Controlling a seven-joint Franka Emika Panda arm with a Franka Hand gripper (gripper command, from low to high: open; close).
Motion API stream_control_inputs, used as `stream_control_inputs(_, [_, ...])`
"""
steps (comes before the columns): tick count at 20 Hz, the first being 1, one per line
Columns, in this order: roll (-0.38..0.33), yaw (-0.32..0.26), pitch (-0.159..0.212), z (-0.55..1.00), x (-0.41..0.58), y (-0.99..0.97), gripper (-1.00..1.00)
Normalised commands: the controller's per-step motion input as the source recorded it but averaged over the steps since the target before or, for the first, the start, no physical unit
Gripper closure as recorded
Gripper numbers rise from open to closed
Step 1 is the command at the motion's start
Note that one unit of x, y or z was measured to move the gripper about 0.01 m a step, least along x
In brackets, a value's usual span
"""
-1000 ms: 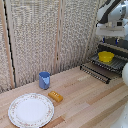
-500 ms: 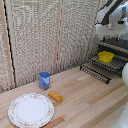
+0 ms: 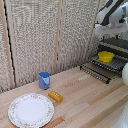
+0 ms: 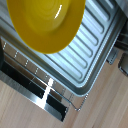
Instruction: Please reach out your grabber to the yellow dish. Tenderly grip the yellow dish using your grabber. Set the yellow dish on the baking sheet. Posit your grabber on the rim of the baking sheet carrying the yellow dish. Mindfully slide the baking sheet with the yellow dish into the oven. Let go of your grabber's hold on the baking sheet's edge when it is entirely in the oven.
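Resting on the baking sheet (image 3: pixel 111 63) by the oven (image 3: pixel 119 46), the yellow dish (image 3: pixel 105 56) has stayed unmoved; the end effector is wide open, so the rim grip is judged pending.

The yellow dish (image 3: pixel 105 56) is a small round bright yellow bowl, upright, resting on the baking sheet (image 3: pixel 117 63) at the far right of the exterior view. In the wrist view the yellow dish (image 4: pixel 46 22) shows a glossy interior and sits on the ribbed, silvery-grey baking sheet (image 4: pixel 92 45). The baking sheet lies flat, projecting from the oven (image 3: pixel 117 46), a dark boxy unit behind it.
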Motion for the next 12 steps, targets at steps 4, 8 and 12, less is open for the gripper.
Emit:
stream_control_inputs(4, [-0.364, 0.208, 0.097, -0.10, -0.131, -0.02, -1.00])
stream_control_inputs(8, [-0.375, 0.186, 0.081, -0.15, -0.079, 0.00, -1.00])
stream_control_inputs(12, [-0.375, 0.164, 0.068, -0.14, 0.011, 0.02, -1.00])
